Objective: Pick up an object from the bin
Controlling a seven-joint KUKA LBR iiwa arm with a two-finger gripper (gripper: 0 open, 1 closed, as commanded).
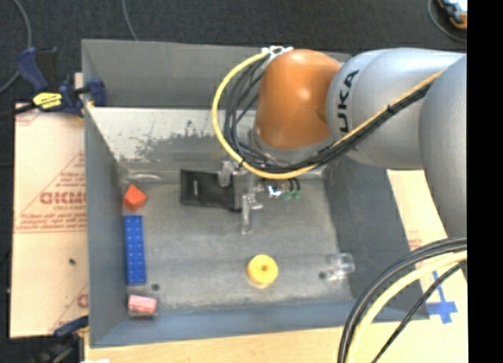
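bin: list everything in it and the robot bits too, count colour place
bin: 1, grey, mid-picture
small block: 1, orange, bin's left side
studded brick: 1, blue, left side, just below the small block
flat block: 1, pink, lower left corner
round piece: 1, yellow, lower middle
clear piece: 1, see-through, lower right
boxy thing: 1, black, centre, beside the gripper
arm: 1, silver, orange wrist cover, from the right
gripper: 1, metal, over the centre
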